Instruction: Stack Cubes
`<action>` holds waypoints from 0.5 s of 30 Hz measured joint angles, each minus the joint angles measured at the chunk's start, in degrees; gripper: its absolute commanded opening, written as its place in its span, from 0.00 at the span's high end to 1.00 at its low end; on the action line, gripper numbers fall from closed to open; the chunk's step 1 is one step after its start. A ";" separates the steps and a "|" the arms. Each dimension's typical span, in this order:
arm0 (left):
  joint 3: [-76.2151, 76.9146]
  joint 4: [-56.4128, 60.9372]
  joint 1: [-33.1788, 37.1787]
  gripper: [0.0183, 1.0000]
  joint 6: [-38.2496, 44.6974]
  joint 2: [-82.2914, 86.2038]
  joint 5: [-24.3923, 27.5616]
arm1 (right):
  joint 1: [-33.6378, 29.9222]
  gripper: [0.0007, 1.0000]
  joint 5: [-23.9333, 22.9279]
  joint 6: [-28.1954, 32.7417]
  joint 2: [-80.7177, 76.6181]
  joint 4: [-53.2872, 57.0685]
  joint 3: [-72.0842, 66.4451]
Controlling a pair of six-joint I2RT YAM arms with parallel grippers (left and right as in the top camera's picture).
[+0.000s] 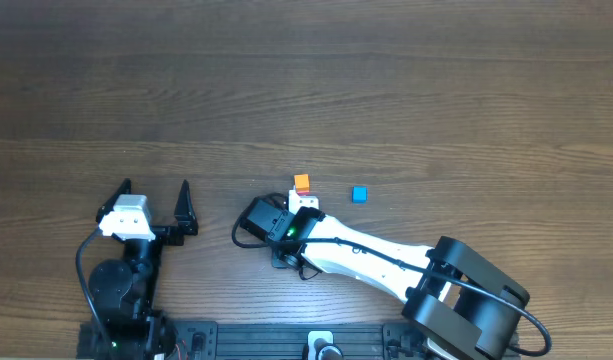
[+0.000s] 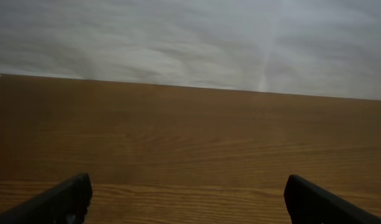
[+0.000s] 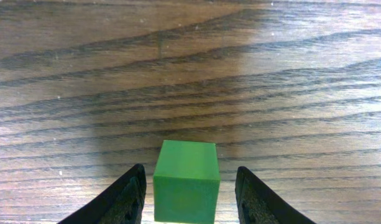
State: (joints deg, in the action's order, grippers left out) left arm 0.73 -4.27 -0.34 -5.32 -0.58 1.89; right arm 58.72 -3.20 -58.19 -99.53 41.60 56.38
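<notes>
A green cube (image 3: 186,180) rests on the wooden table between the fingers of my right gripper (image 3: 189,170). The jaws are open, with a narrow gap on each side of the cube. In the top view the right gripper (image 1: 276,235) sits low near the table's middle and covers the green cube. An orange cube (image 1: 302,183) lies just beyond it, and a blue cube (image 1: 359,194) lies to the right of that. My left gripper (image 1: 154,200) is open over bare wood at the left, and its fingers (image 2: 66,199) hold nothing.
The wooden table (image 1: 306,90) stretches wide beyond the cubes. The right arm's white link (image 1: 376,258) runs diagonally from its base at the bottom right. A pale wall (image 2: 190,37) rises past the table's far edge.
</notes>
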 measured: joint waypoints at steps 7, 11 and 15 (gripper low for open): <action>0.00 0.00 0.00 0.00 0.00 0.00 0.00 | 0.13 0.66 0.00 0.09 -0.09 -0.09 0.00; 0.00 0.00 0.00 0.00 0.00 0.00 0.00 | 0.17 0.71 0.00 0.11 -0.09 -0.07 0.00; 0.00 0.00 0.00 0.00 0.00 0.00 0.00 | 0.17 0.79 -0.02 0.04 -0.09 -0.07 0.00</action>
State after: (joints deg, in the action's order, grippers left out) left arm 0.73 -4.27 -0.34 -5.32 -0.58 1.89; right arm 58.89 -3.22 -58.15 -99.61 41.54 56.38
